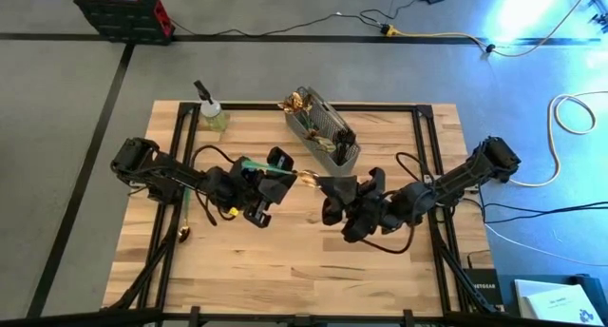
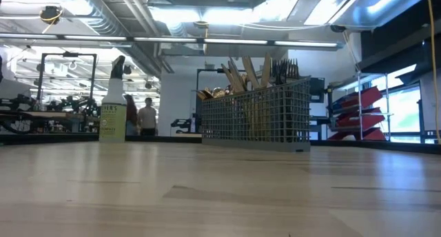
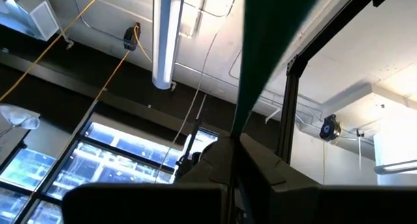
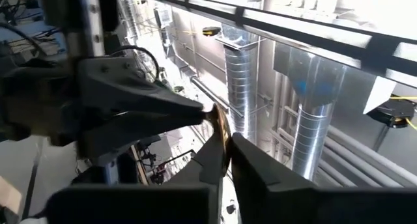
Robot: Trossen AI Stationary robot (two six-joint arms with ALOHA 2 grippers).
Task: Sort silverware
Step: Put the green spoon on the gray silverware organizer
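Over the middle of the table [image 1: 285,279] I've got both arms meeting nose to nose, lifted off the wood. My left gripper [image 1: 283,171] reaches in from the left side and is clamped on a green-handled piece of silverware [image 1: 258,166]; in the left wrist view that green handle [image 3: 270,48] runs straight out from between the closed fingers [image 3: 260,168]. The gold end of the piece [image 1: 306,179] pokes toward the other arm.

My right gripper [image 1: 328,184] comes in from the right and has its fingers pinched together on that gold tip. The right wrist view shows it plainly: the gold sliver [image 4: 220,129] sits squeezed between my two dark fingers [image 4: 260,162], with the left gripper's pointed fingers [image 4: 169,110] touching it from the other side. So both claws are on the same piece right now, held in the air between them.

Behind the grippers, at the far edge, the wire-mesh caddy [image 1: 323,132] stands angled, and in the low view I can see it stuffed with upright gold and dark silverware [image 2: 251,71]. The spray bottle [image 1: 211,111] stands near the far left corner, well apart from the caddy. One small gold piece [image 1: 185,234] lies on the wood beside the left arm's base rail, I can't tell which kind.
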